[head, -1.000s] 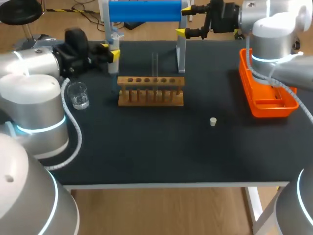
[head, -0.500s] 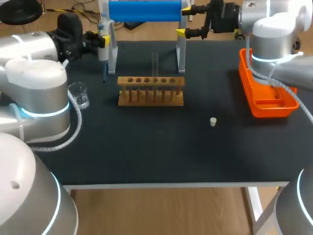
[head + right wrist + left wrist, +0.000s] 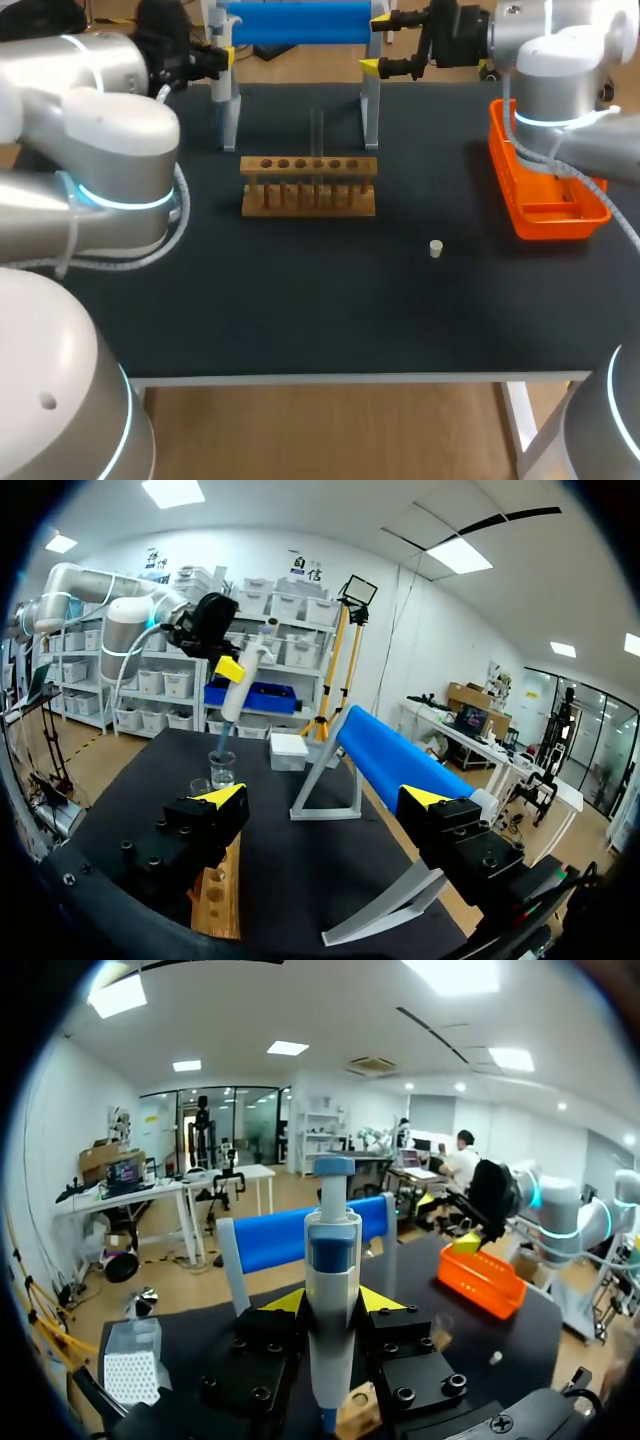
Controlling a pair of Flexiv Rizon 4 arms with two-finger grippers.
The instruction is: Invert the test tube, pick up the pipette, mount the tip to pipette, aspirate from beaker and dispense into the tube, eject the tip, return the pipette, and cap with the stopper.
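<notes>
left gripper (image 3: 332, 1308) clamps the pipette (image 3: 332, 1260); right gripper (image 3: 324, 798) gapes wide, empty; test tube (image 3: 317, 126) stands in the wooden rack (image 3: 308, 190); fill of the beaker (image 3: 222, 769) unclear.

Rack (image 3: 308, 186) mid-frame, tube (image 3: 317, 130) standing in it; stand (image 3: 371, 110) behind at top; stopper (image 3: 436, 248) lower right of rack; tray (image 3: 522, 216) far right.
</notes>
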